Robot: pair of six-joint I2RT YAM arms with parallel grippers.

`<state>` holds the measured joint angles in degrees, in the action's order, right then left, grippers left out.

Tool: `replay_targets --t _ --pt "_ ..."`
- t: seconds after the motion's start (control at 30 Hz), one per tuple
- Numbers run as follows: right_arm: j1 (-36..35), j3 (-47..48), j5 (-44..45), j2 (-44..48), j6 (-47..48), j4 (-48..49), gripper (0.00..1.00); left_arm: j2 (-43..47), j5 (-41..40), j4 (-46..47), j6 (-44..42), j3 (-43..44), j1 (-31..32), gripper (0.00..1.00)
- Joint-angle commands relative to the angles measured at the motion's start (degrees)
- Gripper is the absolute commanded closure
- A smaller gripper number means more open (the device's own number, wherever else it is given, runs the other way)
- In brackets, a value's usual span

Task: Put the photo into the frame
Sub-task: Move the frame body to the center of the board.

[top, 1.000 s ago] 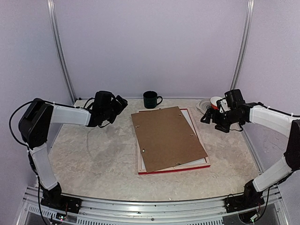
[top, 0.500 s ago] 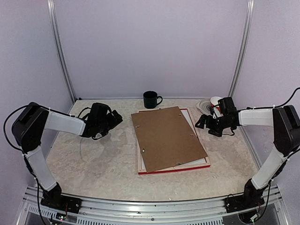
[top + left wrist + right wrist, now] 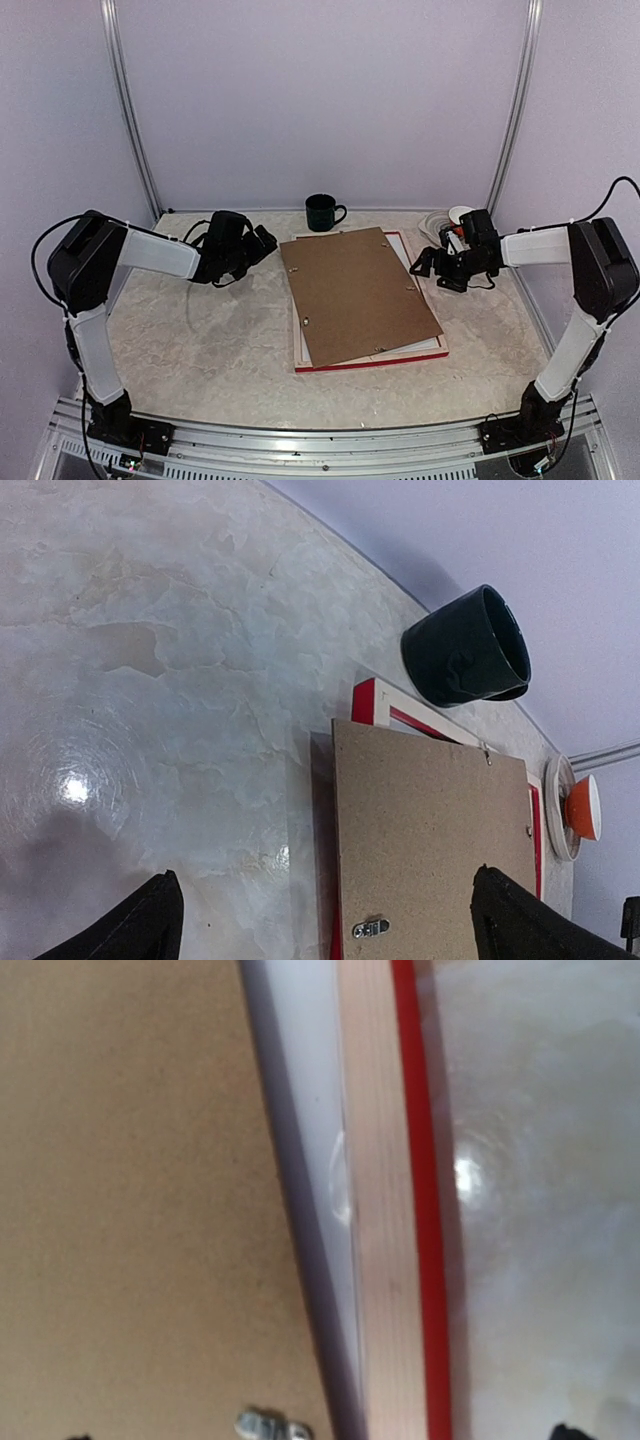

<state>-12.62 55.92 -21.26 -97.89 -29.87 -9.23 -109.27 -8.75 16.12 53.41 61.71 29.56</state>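
Left claw (image 3: 262, 243) and right claw (image 3: 424, 266) both released, empty. Frame (image 3: 372, 364) lies face-down between them, brown board (image 3: 355, 295) askew on top. Photo not visible. Likely thin, floppy paper, creases easily: pinch an edge gently.

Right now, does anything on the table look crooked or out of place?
Yes. The brown backing board lies twisted on top of the face-down frame instead of squared inside it. Its far left corner sticks out past the frame's edge. Nothing else stands out.
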Motion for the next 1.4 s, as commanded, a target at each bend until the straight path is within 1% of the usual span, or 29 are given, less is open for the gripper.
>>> replay_targets --t 0.0,0.33,0.53,0.7,0.9,1.0,1.1,1.37 --pt "-0.03 3.97 -2.71 -3.65 0.99 2.75 0.01 -2.43 0.84 0.89 -1.58 2.50 0.57 0.01" --pt "-0.12 11.19 -6.50 -12.66 1.32 4.13 0.01 -4.78 0.82 1.74 -1.84 3.58 0.51 0.01" --pt "-0.41 12.37 -8.58 -15.14 1.06 5.95 0.01 -5.53 1.07 2.11 -1.77 3.52 0.41 0.01" --pt "-2.06 12.44 -10.92 -16.03 1.81 7.67 0.01 -5.56 1.83 2.95 -1.00 2.88 0.41 0.01" --pt "-6.75 11.90 -14.88 -17.03 3.12 9.02 0.01 -3.79 1.28 3.14 -1.23 1.90 0.05 0.01" --pt "-8.51 10.42 -15.12 -16.87 2.72 9.08 0.01 -4.04 0.93 1.20 -1.72 3.19 -0.98 0.01" --pt "-9.06 8.87 -14.65 -16.49 2.15 11.18 0.01 -3.93 -0.54 -0.30 -2.19 3.58 -2.04 0.01" --pt "-9.26 8.73 -11.62 -14.31 2.38 9.63 0.01 -2.77 -0.93 0.35 -3.40 3.92 -3.70 0.01"
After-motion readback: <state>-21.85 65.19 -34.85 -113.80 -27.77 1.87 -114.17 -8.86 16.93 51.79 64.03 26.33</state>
